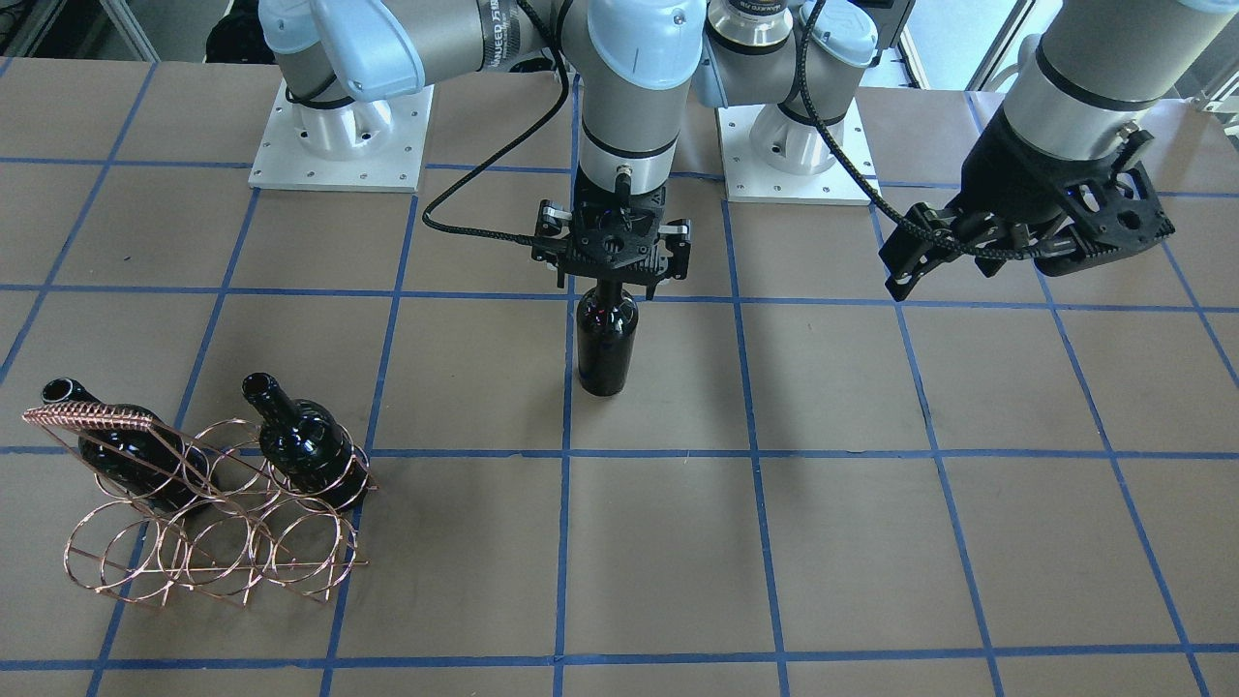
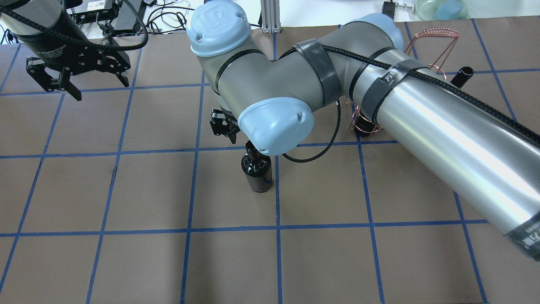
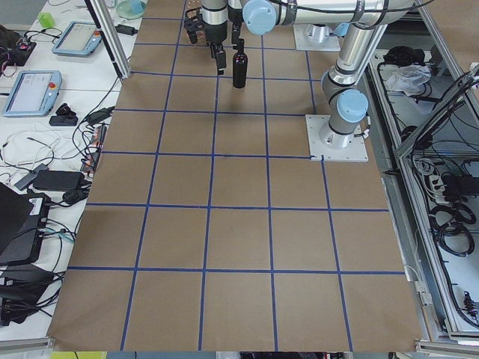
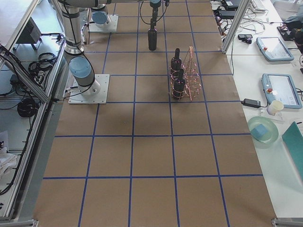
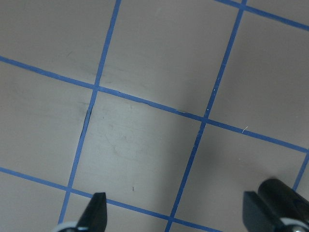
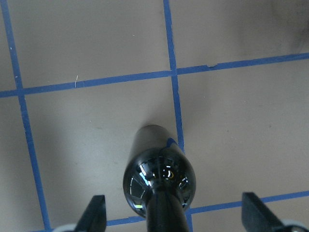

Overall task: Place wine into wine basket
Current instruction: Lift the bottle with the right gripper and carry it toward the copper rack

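Note:
A glossy black wine bottle (image 1: pixel 607 339) stands upright on the table near its middle; it also shows in the overhead view (image 2: pixel 257 171) and the right wrist view (image 6: pixel 159 179). My right gripper (image 1: pixel 607 286) is open, with its fingers on either side of the bottle's neck and apart from it (image 6: pixel 175 207). The copper wire wine basket (image 1: pixel 194 542) stands to the robot's right and holds two look-alike black bottles (image 1: pixel 300 440). In the overhead view the basket (image 2: pixel 434 36) is mostly hidden by my right arm. My left gripper (image 1: pixel 997 261) is open and empty, above the table on the robot's left (image 2: pixel 99 86).
The table is brown with a blue tape grid (image 1: pixel 755 455). Two white arm base plates (image 1: pixel 339 136) sit at the robot's edge. The side views show tablets and cables on benches beside the table (image 4: pixel 279 85).

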{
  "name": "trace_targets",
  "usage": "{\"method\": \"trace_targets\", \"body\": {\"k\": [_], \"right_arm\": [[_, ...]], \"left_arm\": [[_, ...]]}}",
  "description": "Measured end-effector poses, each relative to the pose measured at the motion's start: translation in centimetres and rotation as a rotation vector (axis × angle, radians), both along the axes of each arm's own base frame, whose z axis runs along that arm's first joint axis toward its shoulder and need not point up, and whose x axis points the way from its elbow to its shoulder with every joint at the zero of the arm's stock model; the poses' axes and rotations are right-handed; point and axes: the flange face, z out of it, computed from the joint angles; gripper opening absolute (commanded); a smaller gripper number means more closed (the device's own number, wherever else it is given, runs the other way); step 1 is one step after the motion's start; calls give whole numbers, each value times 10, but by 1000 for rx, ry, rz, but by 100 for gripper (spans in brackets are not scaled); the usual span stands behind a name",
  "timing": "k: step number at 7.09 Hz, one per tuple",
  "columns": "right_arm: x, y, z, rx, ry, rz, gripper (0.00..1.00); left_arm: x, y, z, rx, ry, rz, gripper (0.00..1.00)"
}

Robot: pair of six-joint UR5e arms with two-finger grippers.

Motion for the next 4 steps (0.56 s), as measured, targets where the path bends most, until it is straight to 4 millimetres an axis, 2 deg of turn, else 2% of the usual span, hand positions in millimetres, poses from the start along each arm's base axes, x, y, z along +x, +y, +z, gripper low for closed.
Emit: {"method": "trace_targets", "body": {"k": [1, 2, 4], "right_arm": [[0, 3, -7, 13, 6, -4, 65], [1, 7, -12, 23, 11, -5, 36], [2, 10, -16, 38, 1, -4, 27]], "left_arm": [[1, -3, 1, -21, -3, 6, 100], [1, -6, 1, -35, -5, 8, 100], [1, -7, 0, -41, -6, 5, 100]]}}
